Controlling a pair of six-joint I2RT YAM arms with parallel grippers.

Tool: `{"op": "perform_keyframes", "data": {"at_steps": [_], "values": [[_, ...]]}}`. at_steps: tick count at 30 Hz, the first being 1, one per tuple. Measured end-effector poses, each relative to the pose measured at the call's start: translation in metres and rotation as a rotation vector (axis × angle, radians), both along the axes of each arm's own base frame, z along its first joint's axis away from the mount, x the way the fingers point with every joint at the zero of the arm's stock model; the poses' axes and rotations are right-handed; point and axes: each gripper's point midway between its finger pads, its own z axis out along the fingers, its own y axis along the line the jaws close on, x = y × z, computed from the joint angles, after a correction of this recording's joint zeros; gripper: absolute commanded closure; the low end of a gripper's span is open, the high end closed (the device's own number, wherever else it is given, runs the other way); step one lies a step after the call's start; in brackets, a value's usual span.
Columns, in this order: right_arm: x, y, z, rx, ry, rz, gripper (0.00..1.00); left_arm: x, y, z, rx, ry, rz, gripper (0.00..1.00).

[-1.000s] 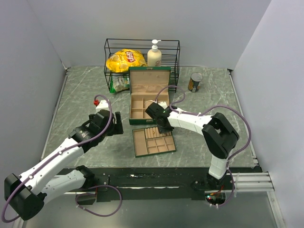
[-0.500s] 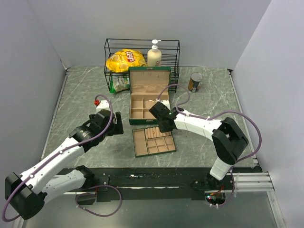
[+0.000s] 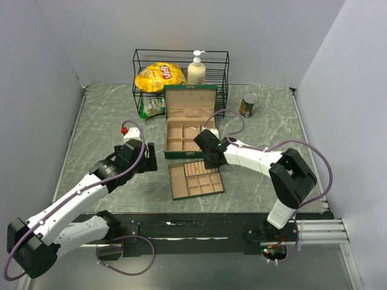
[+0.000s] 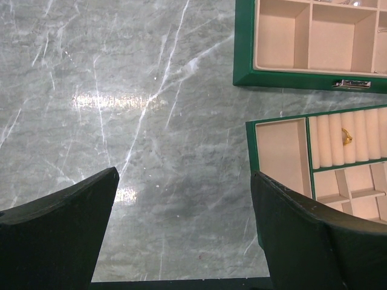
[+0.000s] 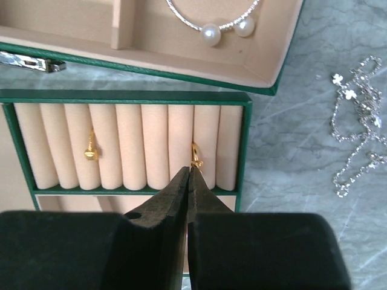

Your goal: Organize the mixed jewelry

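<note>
Checking in, operator: which step are you on, and what are the arms doing?

Spotter, I have the left gripper (image 4: 181, 232) hovering with its fingers (image 4: 60, 235) wide apart and nothing between them, only bare marble table (image 4: 121, 121) under it. The compartment tray (image 4: 250, 169) lies off to its right, and the green box (image 4: 243, 42) is ahead and to the right. The right gripper (image 5: 188, 172) is down over the tray's ring rolls (image 5: 127, 145) with its fingers pressed together. By my reading I'm seating the gold ring (image 5: 195, 154). It sits just ahead of the fingertips, touching or nearly so. Whether the tips pinch its near edge, I cannot tell.

Which way does it lie?

On edge in a groove between two rolls. Its long axis runs along the groove and points straight away from the fingertips toward the box. A second gold piece (image 5: 91, 149) sits in a groove well to the left.

Next move?

I'd judge: part the fingers slightly and back straight up so the ring isn't dragged out. Then go for the silvery chain (image 5: 357, 115) on the table, off to the gripper's right.
</note>
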Motion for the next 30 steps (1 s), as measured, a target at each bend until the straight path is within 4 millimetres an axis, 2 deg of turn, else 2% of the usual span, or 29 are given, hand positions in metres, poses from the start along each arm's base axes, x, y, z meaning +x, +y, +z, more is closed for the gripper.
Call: {"op": "perform_keyframes", "data": {"at_steps": [21, 24, 30], "values": [[0.006, 0.005, -0.002, 0.049, -0.004, 0.000, 0.94, 0.001, 0.000, -0.006, 0.014, 0.018, 0.000, 0.04], [0.008, 0.003, 0.008, 0.053, -0.035, 0.002, 0.93, 0.001, 0.000, -0.006, 0.014, 0.018, 0.000, 0.04], [0.013, 0.000, 0.048, 0.110, -0.138, -0.007, 0.93, 0.001, 0.000, -0.005, 0.013, 0.018, 0.000, 0.04]]}}
